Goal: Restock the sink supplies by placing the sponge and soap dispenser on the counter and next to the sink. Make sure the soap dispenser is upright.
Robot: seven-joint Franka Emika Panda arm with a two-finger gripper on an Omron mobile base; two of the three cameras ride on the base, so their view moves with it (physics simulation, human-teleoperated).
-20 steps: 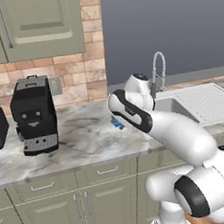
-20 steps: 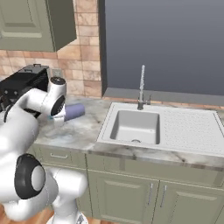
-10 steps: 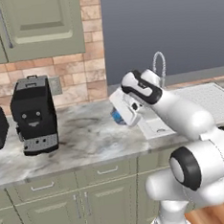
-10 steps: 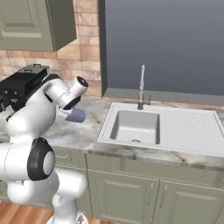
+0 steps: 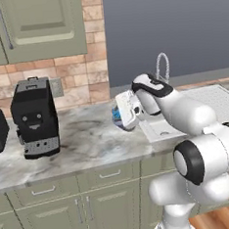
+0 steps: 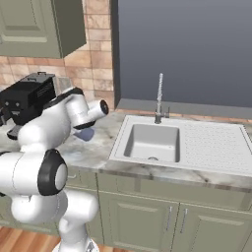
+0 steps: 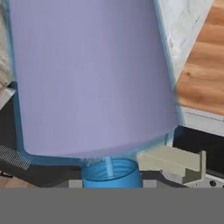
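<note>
Apparently one soap dispenser (image 7: pixel 92 78) gripped, one sink (image 6: pixel 150 142), one faucet (image 6: pixel 159 98)

Marble, chrome and smooth plastic

The counter (image 5: pixel 84 143) is polished veined marble; the faucet (image 6: pixel 159 98) shiny chrome; the sink (image 6: pixel 152 142) matt grey; the soap dispenser (image 7: pixel 92 78) smooth lavender plastic; the coffee machine (image 5: pixel 34 118) matt black.

light: even, soft | shadows: faint | hand view: perhaps slightly blurred
</note>
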